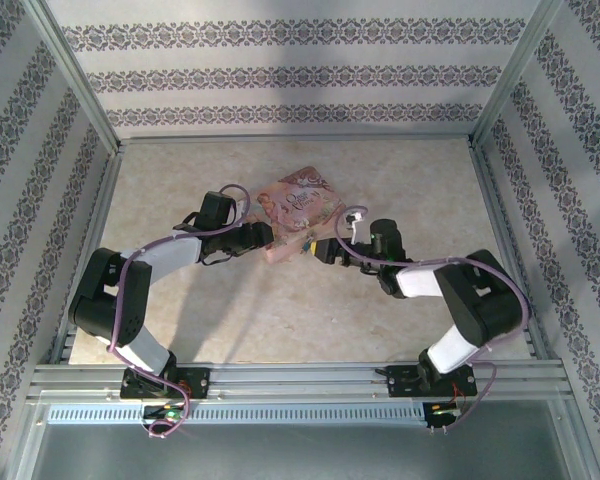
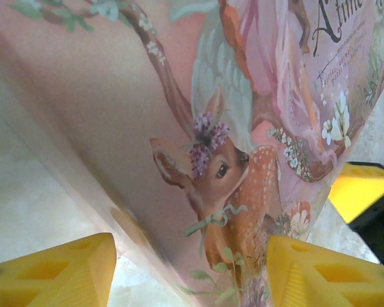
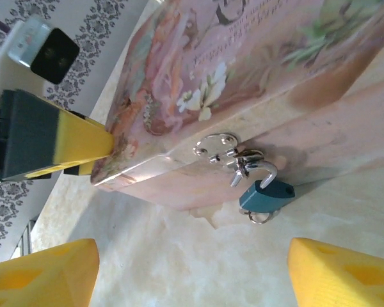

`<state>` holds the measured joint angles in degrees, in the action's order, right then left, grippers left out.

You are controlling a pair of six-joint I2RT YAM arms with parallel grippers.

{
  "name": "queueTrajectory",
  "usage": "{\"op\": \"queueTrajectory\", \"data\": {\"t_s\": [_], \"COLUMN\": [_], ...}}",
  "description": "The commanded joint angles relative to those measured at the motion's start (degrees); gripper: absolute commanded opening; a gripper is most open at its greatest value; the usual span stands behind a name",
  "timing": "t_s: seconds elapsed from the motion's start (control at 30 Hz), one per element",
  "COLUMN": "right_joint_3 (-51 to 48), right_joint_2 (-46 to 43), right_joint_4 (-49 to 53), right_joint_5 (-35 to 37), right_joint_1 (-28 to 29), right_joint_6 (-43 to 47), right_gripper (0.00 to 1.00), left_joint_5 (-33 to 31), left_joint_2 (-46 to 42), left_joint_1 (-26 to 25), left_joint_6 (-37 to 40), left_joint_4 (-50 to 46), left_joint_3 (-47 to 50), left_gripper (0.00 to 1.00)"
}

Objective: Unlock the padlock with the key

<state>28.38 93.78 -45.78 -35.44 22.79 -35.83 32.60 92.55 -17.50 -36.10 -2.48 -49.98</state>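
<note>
Right tool point(image 3: 192, 256): open, yellow fingers point(image 3: 45, 275) spread wide with nothing between them but bare tabletop point(image 3: 179, 236). The padlock point(image 3: 266, 195) sits just ahead of it, off-centre toward the right-hand finger in my wrist view, clear of both fingers. It has a teal body, and its silver shackle is hooked through the silver hasp point(image 3: 227, 152) on the side wall of the pink box point(image 3: 256, 57). The body hangs low near the tabletop; I can't tell if it touches. There's a small silver ring point(image 3: 259, 217) at the body's free end, too small to say what it is. I can't tell if the shackle is latched either. Further ahead and off to the left of the right tool, one yellow finger point(image 3: 83, 144) of the left tool point(image 2: 191, 256) touches the box lid at its corner. In the left wrist view that tool's fingers straddle the corner, and the illustrated lid with the fawn runs between them. I can't tell if they're clamping or just sitting either side. Beyond its right-hand finger I see the yellow-and-black tip of the right tool. From the top camera both tools meet at the box's near edge, the left one on the left corner and the right one just beside the near side. Patterned walls point(image 1: 300, 75) surround the tabletop.
</note>
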Motion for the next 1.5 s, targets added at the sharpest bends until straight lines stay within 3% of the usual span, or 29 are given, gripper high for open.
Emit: {"op": "queueTrajectory", "data": {"t_s": [0.0, 0.3, 0.63, 1.47], "right_joint_3": [2.23, 5.33, 8.71, 4.01], "right_joint_2": [4.04, 12.86, 16.86, 15.08], "right_joint_4": [-9.1, -15.02, -17.33, -22.25], "right_joint_5": [-0.37, 1.52, -0.06, -3.14], "right_joint_1": [1.02, 2.7, 3.04, 4.54], "right_joint_6": [-2.02, -3.56, -4.59, -4.95], "right_gripper": [0.78, 0.78, 0.76, 0.49], "left_joint_5": [-1.22, -1.56, -2.19, -2.71], "left_joint_2": [-0.61, -1.05, -1.59, -1.94], "left_joint_1": [0.4, 0.38, 0.37, 0.44], "left_joint_6": [-0.11, -0.01, 0.57, 1.12], "left_joint_4": [-1.0, -1.62, -2.66, -3.3], "left_joint_3": [1.68, 1.82, 1.2, 1.15], "left_gripper": [0.62, 0.62, 0.62, 0.62]}}
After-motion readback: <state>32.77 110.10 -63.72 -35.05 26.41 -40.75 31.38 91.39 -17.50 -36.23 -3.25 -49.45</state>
